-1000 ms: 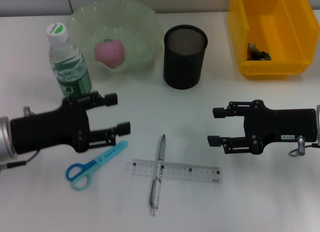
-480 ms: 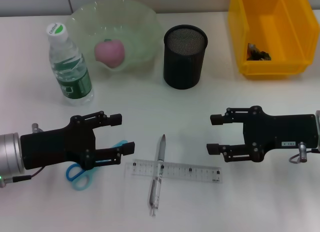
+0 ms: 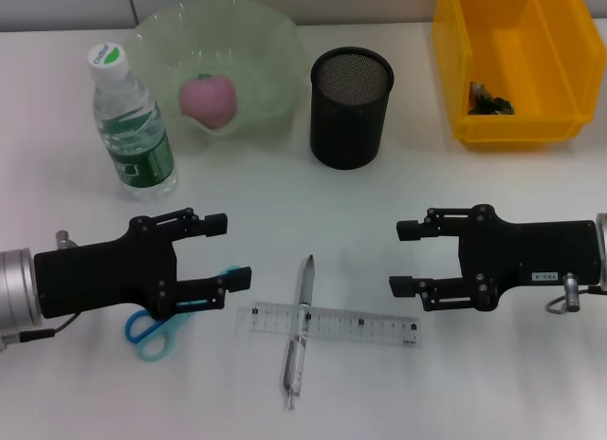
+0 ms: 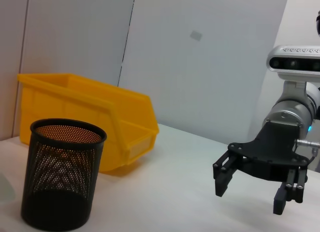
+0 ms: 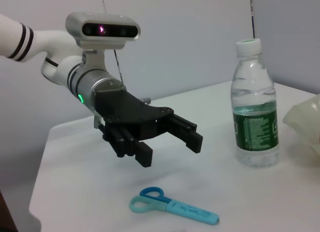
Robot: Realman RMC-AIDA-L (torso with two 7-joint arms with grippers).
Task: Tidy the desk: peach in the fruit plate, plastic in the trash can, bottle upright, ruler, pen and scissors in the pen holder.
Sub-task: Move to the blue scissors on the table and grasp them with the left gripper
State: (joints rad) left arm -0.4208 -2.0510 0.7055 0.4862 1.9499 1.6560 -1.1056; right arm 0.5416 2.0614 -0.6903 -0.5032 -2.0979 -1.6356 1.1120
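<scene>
White desk (image 3: 247,193). Left gripper (image 3: 228,252) fingers spread, empty, above scissors (image 3: 161,324), hiding blades in head view; right wrist view shows scissors whole. Right gripper (image 3: 406,258) spread, empty. Pen (image 3: 299,331) crosses ruler (image 3: 327,324). Pen holder (image 3: 350,106) behind; bottle (image 3: 131,122) upright.

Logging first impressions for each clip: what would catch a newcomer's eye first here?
Two black grippers face each other over the white desk, both open: the left gripper above the blue scissors, the right gripper near the ruler's far end. Between them a pen lies crossed over the clear ruler.
</scene>
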